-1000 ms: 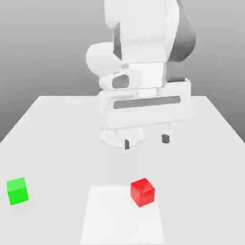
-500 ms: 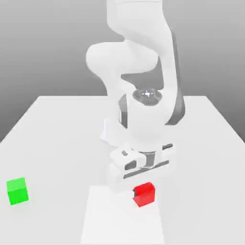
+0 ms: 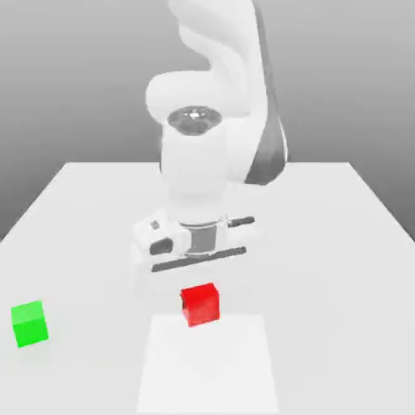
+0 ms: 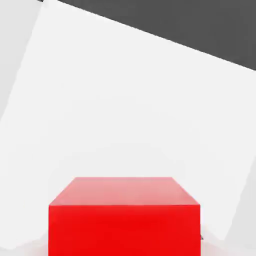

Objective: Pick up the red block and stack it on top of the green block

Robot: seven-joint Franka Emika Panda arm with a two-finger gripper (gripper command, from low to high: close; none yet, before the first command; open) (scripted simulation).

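Near the middle of the counter [image 3: 324, 243], just past the far edge of a pale square patch [image 3: 207, 373] as the exterior view shows it, the red block [image 3: 201, 305] is held between the fingers [image 3: 201, 303] of the arm [image 3: 194, 174]. The fingers are closed to the block's width and grip it by two opposite sides; in the hand view the block sits squarely between them, with no visible tilt relative to the hand.

Principal change: a second earlier the red block rested on the patch with the hand raised and the fingers spread above it. The fingers have since closed, and block and hand have shifted together toward the exterior view's left. This shared displacement indicates a secure grasp and, in all likelihood, a lift, although the clearance beneath the block cannot be judged exactly.

The green block [image 3: 30, 324], near the exterior view's left edge, has kept its place, and its top face is free to receive the load. The picking stage thus appears complete and the carrying stage begun; stacking remains. The next motion calls for enough height to clear the green block, alignment over its top face, and a gentle descent before release. Too low an approach could knock the green block aside; an off-centre release could let the red block topple.
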